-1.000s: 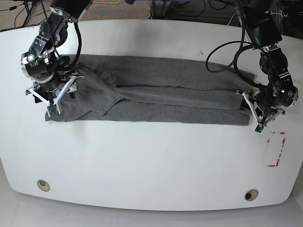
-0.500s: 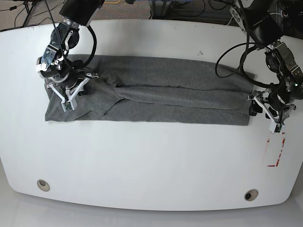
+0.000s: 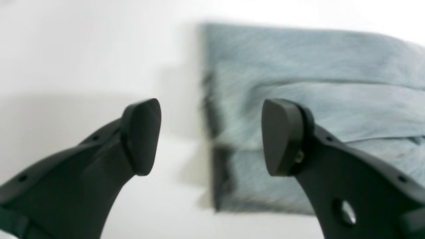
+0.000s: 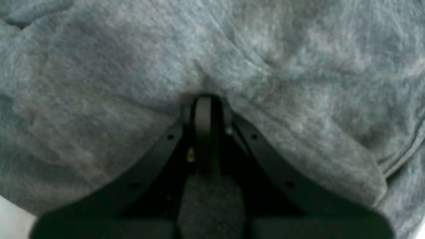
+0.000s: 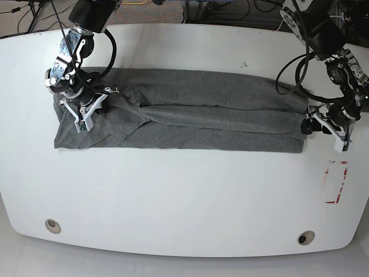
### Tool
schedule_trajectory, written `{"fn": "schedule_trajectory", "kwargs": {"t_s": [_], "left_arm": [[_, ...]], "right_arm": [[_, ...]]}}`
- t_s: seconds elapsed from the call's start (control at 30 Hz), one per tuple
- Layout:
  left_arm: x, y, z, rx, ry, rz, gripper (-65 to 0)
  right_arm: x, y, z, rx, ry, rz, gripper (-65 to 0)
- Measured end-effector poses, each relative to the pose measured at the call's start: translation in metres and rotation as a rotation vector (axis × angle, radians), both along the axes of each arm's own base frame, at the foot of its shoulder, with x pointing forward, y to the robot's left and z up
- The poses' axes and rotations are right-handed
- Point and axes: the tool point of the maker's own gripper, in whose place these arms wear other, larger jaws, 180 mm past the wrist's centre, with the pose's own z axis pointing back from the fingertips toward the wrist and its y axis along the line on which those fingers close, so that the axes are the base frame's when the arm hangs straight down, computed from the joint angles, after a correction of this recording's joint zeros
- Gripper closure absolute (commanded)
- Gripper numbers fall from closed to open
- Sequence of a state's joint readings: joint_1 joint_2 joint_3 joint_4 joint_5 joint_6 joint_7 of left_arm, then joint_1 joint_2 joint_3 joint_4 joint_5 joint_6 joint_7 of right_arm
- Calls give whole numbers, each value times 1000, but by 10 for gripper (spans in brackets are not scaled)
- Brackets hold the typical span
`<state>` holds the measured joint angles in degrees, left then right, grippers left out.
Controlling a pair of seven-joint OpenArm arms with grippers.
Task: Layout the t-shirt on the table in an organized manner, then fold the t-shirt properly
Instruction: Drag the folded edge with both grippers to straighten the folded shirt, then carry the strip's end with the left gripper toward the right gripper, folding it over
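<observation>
Right pincer (image 5: 81, 115) at nine o'clock, clamped on a pinch of shirt (image 5: 190, 115). Left pincer (image 5: 334, 130) at three o'clock, gaping wide, holding nothing, just off the shirt's end above the desk (image 5: 184, 196).

We see the t-shirt (image 5: 184, 115) lying on the table (image 5: 184, 196) as a long band across its far half, folded lengthwise, with bare tabletop in front of it and a narrower strip behind. At the band's end on the base view's left, our right gripper (image 5: 83, 109) sits on top of the cloth. At the opposite end our left gripper (image 5: 334, 128) stands just off the shirt's edge, over bare table. Nearer the front on that same side lies a tape mark (image 5: 335, 182). Two round holes (image 5: 52, 225) sit near the front edge, one toward each corner.
</observation>
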<state>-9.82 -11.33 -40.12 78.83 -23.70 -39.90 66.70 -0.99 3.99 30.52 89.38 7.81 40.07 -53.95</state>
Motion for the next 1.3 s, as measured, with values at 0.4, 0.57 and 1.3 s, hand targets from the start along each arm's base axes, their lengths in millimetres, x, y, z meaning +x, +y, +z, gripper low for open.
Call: {"fn": "schedule_trajectory", "kwargs": {"t_s": [0.4, 0.57, 1.3], "left_arm": [[-9, -8, -32, -114, 72, 9, -447], [-3, -21, -35, -131, 71, -25, -446], [-1, -66, -32, -72, 95, -169, -17]], "right_arm": [[-1, 0, 0, -1, -1, 1, -41], [-1, -1, 3, -11, -2, 4, -41], [-1, -2, 8, -33, -6, 7, -38]]}}
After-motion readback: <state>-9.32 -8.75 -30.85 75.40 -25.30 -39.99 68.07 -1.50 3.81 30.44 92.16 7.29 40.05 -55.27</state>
